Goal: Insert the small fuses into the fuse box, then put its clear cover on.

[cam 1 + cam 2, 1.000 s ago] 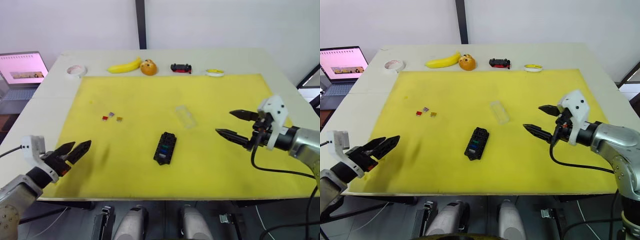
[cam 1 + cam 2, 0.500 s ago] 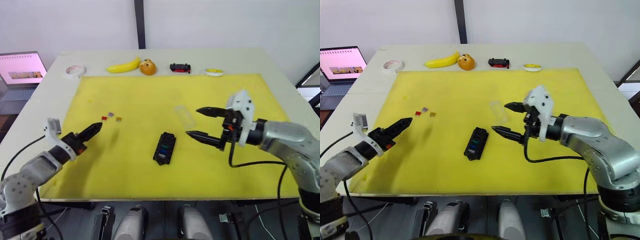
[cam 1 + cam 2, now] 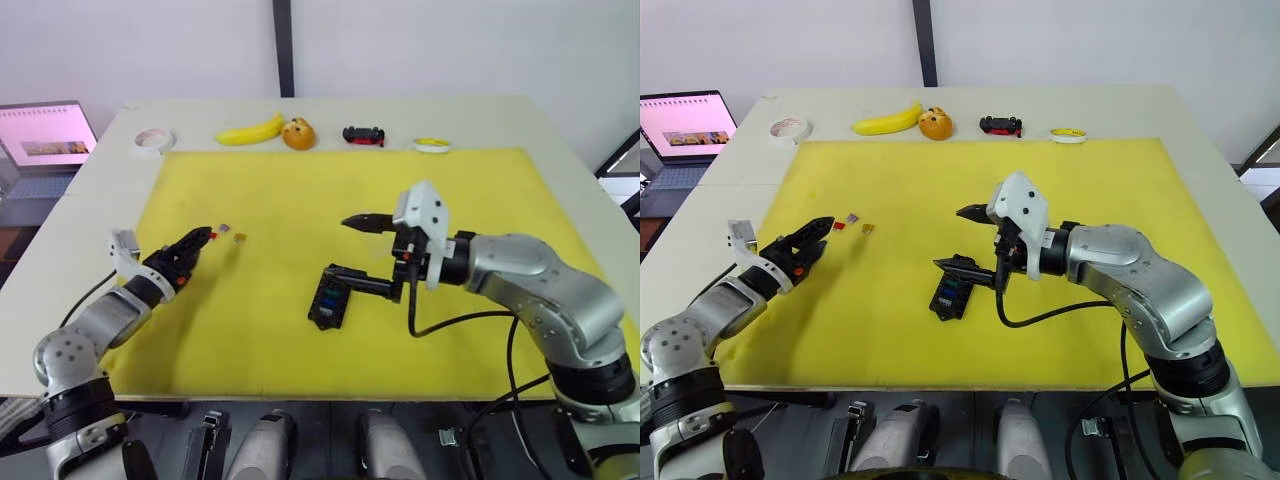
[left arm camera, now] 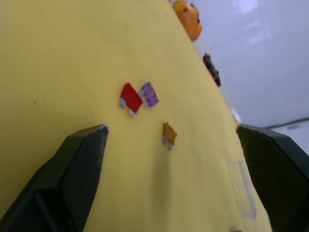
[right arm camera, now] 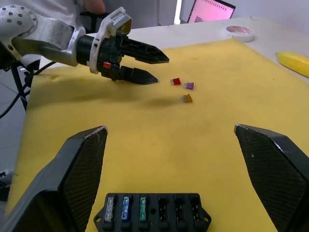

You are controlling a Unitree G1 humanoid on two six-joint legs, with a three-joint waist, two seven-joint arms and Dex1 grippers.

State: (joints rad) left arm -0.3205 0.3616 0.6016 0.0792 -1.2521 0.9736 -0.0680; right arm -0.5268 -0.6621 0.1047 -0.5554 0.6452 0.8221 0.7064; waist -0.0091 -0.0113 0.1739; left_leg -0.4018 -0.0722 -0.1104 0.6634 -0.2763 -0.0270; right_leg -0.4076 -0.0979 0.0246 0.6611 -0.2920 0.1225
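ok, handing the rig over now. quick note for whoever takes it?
Left hand: open, empty, just short of the loose fuses.
Right hand: open, empty, over the fuse box.
Fuse box sits mid yellow mat; three slots filled (grey, blue, green), three in that row are open.
Red fuse, purple fuse and orange fuse lie loose on the mat.
Clear cover lies on the mat, off the box.
Left: seat three fuses, fit the cover.

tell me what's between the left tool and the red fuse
Nothing: in the left wrist view, bare yellow mat separates the open left tool from the red fuse.
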